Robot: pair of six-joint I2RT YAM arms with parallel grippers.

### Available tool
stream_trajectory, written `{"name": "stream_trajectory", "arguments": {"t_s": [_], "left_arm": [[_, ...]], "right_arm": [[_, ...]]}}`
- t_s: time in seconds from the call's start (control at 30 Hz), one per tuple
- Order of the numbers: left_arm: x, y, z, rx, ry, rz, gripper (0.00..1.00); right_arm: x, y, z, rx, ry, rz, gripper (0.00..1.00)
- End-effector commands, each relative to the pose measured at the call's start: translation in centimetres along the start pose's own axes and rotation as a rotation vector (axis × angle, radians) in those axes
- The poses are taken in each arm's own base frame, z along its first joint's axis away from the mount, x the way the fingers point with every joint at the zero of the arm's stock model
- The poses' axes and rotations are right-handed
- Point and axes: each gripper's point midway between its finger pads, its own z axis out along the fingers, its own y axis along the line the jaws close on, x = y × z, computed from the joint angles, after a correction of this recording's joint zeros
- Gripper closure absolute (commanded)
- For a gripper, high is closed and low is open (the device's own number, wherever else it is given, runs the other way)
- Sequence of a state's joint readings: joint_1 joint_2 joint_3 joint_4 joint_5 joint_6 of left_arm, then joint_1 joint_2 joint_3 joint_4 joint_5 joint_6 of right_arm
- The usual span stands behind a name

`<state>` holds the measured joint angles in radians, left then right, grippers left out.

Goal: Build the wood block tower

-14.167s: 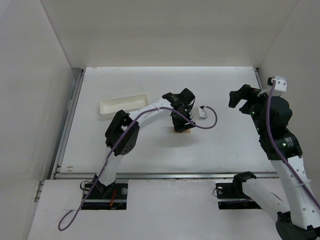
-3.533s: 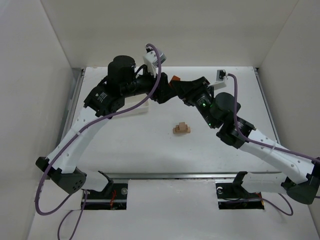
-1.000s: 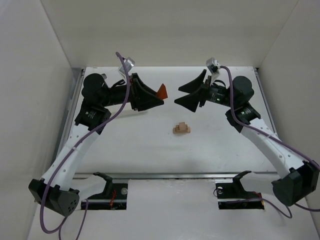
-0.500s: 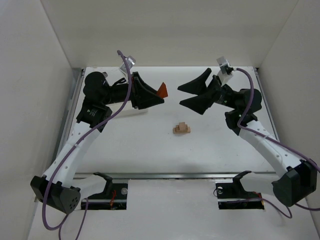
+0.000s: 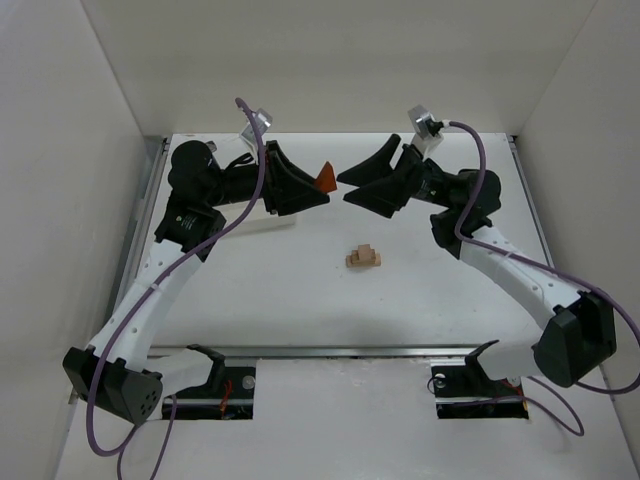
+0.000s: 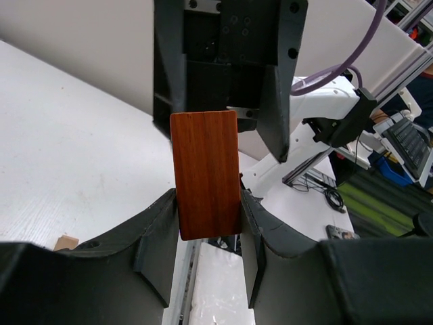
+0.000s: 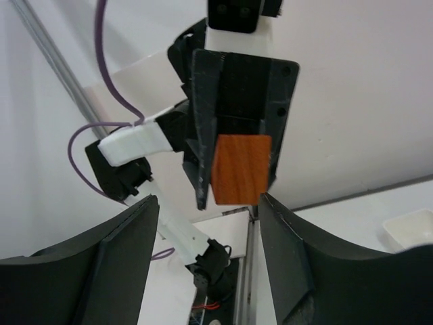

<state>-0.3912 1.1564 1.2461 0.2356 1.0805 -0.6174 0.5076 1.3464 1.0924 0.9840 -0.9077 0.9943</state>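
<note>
Only the top view shows the whole stepped stack of light tan blocks [image 5: 363,257] at mid-counter [image 5: 250,290]. The wrist views show the orange-red wedge [image 6: 206,176] as a smooth, wood-grained rectangular face. The left fingers [image 6: 160,233], partly open, clamp it aloft near the counter's far edge. The right fingers [image 7: 132,254] are partly open and empty, facing it.

No legible text, labels or numbers in view.
</note>
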Motion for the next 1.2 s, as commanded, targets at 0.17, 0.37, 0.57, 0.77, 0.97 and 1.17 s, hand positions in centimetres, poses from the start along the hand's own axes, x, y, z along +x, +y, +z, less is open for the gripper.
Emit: {"name": "stream_trajectory", "arguments": {"t_s": [0.17, 0.37, 0.57, 0.77, 0.97, 1.17], "left_arm": [[-2.3, -2.4, -0.2, 0.048, -0.046, 0.115, 1.00], [-2.6, -2.6, -0.2, 0.051, -0.050, 0.123, 1.00], [-2.6, -2.6, -0.2, 0.051, -0.050, 0.123, 1.00], [-2.6, -2.6, -0.2, 0.046, -0.045, 0.151, 1.00], [-2.5, -2.5, -0.2, 0.043, -0.041, 0.143, 1.00], [-2.3, -2.3, -0.2, 0.041, -0.038, 0.126, 1.00]], "right_arm": [[-1.5, 1.8, 2.6, -0.072, -0.012, -0.037, 0.35], [-0.9, 0.4, 2.9, -0.014, -0.004, -0.014, 0.35], [0.2, -1.8, 2.6, 0.082, 0.028, -0.003, 0.35], [-0.6, -2.1, 2.4, 0.136, -0.001, -0.026, 0.28], [-1.0, -1.4, 2.6, 0.112, 0.005, -0.040, 0.34], [-1.4, -1.0, 3.0, 0.084, 0.007, -0.040, 0.47]]}}
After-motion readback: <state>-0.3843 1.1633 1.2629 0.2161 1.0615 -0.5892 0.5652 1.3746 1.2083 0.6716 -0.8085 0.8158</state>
